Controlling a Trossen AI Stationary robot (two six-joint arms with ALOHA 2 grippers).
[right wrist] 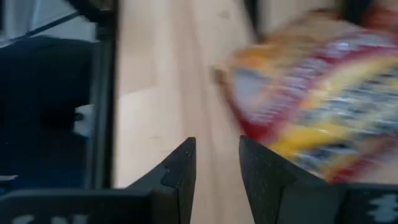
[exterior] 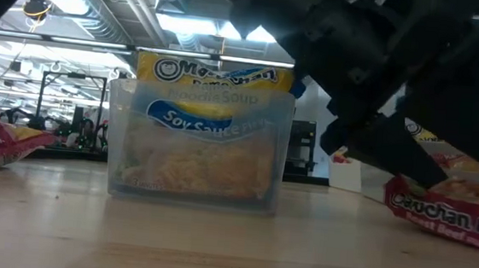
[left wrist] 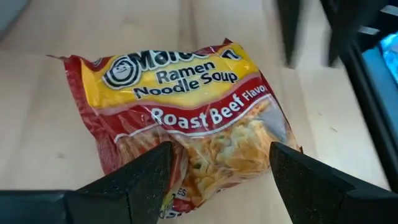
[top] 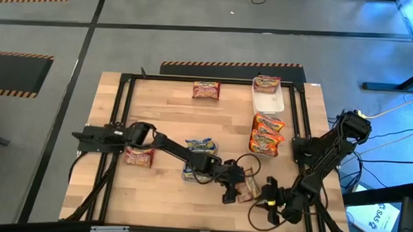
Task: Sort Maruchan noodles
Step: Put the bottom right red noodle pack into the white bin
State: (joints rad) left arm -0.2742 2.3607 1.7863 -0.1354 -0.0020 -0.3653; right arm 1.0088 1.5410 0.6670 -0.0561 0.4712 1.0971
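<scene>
We look down on a wooden table framed by black rails, both dark arms reaching toward its near edge. The left arm stretches from the table's left side across to the near middle, where the left gripper hangs over a dark red Roast Beef packet; in the left wrist view its jaws stand spread wide, one finger on each side of the packet's lower end, grasping nothing. The right arm folds in from the right edge, and the right gripper sits low at the near right, just beside that same packet; its jaws are narrowly parted over bare wood, and we see nothing between them.

A clear container near the table's middle holds a blue-and-yellow Soy Sauce packet standing upright. At the far right, a white tray carries one orange-and-yellow packet at its far end, and a stack of orange packets lies just nearer than the tray. One lone packet rests at the far middle, and another red packet lies under the left arm near the left side.
</scene>
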